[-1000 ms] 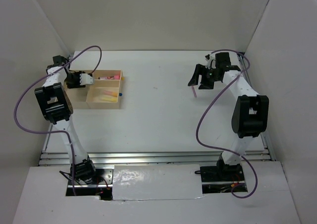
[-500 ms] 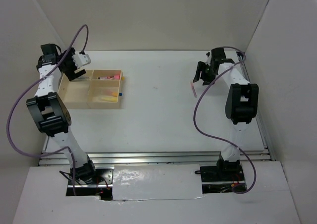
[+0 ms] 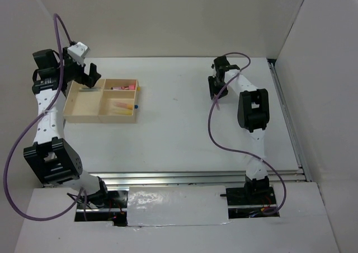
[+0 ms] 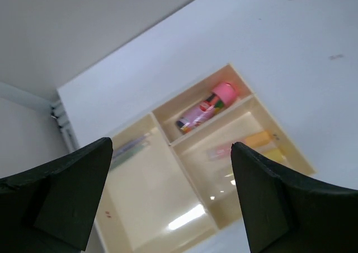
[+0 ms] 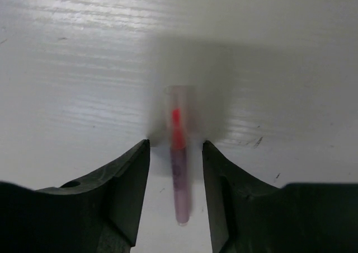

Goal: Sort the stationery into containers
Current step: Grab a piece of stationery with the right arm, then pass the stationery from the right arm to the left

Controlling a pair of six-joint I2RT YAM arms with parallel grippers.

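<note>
The pale wooden tray (image 3: 84,108) (image 4: 145,197) lies at the table's left. A fat pink highlighter (image 4: 207,104) (image 3: 124,87) is in its back compartment. Yellow markers (image 4: 260,140) (image 3: 120,104) with a thin pink pen are in the front right one, and a thin grey pen (image 4: 131,146) lies at the back of the large one. My left gripper (image 3: 88,78) (image 4: 170,146) hangs open high over the tray, holding nothing. My right gripper (image 3: 215,92) (image 5: 175,144) is down at the table and open. Its fingers straddle a thin pink pen (image 5: 179,163) with a red tip, and a gap shows on both sides.
A small blue bit (image 3: 136,105) lies against the tray's right rim. White walls close in the table at the back and both sides. The right arm's purple cable (image 3: 215,135) loops over the table in front of the pen.
My left gripper opened wide and rose back away from the tray. My right arm swung left and lowered over the pink pen, its jaws narrowing round it.
</note>
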